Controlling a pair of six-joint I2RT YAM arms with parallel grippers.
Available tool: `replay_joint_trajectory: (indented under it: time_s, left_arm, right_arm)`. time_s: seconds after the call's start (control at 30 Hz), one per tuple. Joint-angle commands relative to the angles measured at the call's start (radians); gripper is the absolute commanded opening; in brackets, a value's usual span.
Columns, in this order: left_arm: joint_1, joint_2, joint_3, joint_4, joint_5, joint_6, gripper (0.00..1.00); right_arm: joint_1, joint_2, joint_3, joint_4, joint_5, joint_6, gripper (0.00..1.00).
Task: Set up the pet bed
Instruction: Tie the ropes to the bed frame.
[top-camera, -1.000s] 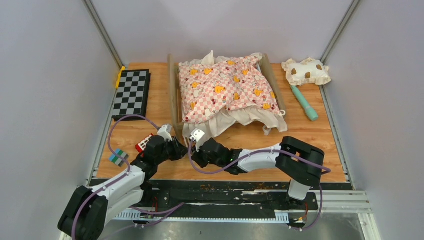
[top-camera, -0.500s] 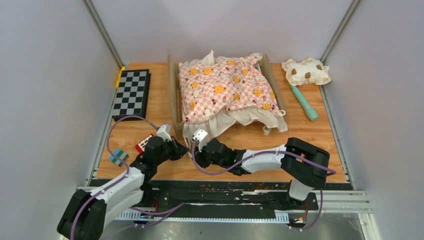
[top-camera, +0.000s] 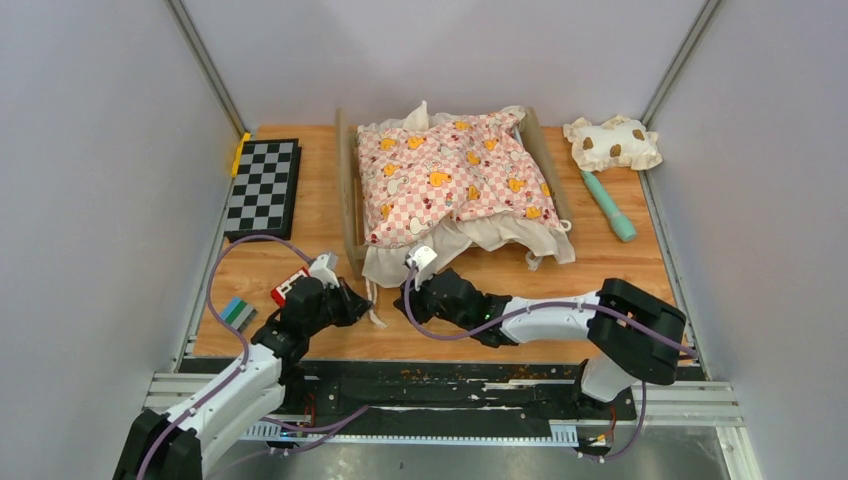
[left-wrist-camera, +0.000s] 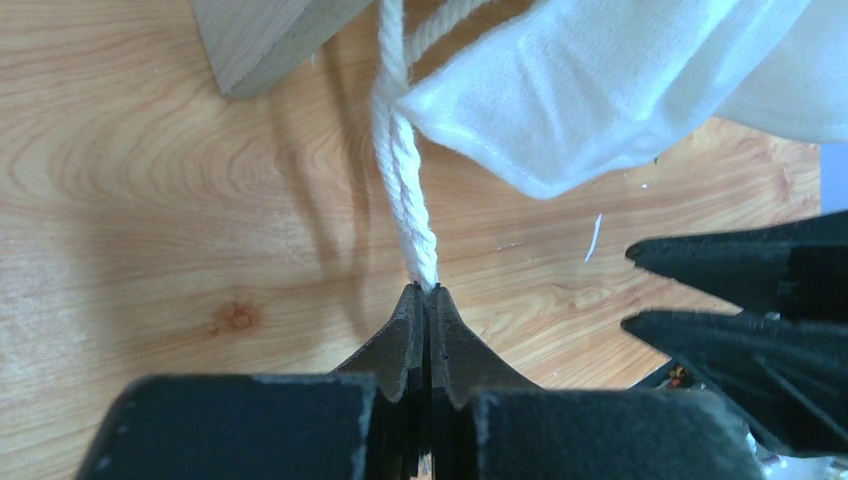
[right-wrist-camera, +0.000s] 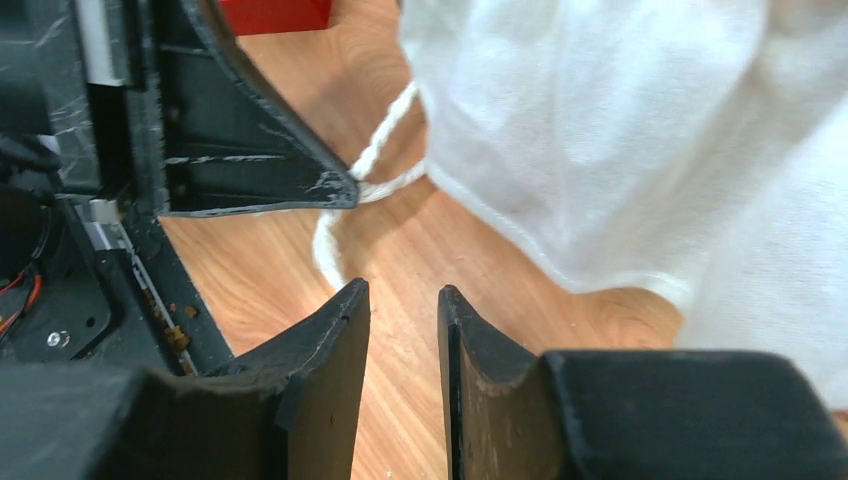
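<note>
Left fingers (left-wrist-camera: 400, 345) pinch white cord (left-wrist-camera: 405, 170); right fingers (right-wrist-camera: 335, 350) apart.

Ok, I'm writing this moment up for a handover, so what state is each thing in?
left claw, shut on the cord partway along
right claw, open, holding nothing
cord, bent, gripped partway along
cushion, lying on the bed, ruffle spilling over the near end
bed, upright, mostly covered
pillow, off the bed, far right
</note>
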Motion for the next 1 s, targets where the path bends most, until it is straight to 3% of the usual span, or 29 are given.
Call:
replay_joint_trajectory:
  time_s: [0.0,0.3,0.53,0.73,0.97]
  left_arm:
    - [-0.001,-0.038,0.049,-0.072,-0.025,-0.001,0.00]
    - [-0.001,-0.040,0.149,-0.149,-0.088,-0.097,0.00]
    - [-0.001,-0.019,0.214,-0.268,-0.178,-0.185,0.00]
    - [-0.001,-0.036,0.235,-0.357,-0.205,-0.215,0.00]
    - [-0.001,-0.083,0.272,-0.453,-0.237,-0.188,0.00]
  right_arm:
    - [-0.021,-0.009,-0.025,0.103,-0.014,-0.011,0.32]
    - [-0.041,-0.092,-0.170,0.373,-0.137,-0.340,0.34]
    - [-0.041,-0.080,-0.183,0.410,-0.311,-0.598,0.38]
    - [-0.041,-0.014,-0.190,0.472,-0.451,-0.881,0.42]
    - [-0.044,0.159,-0.092,0.504,-0.498,-1.069,0.41]
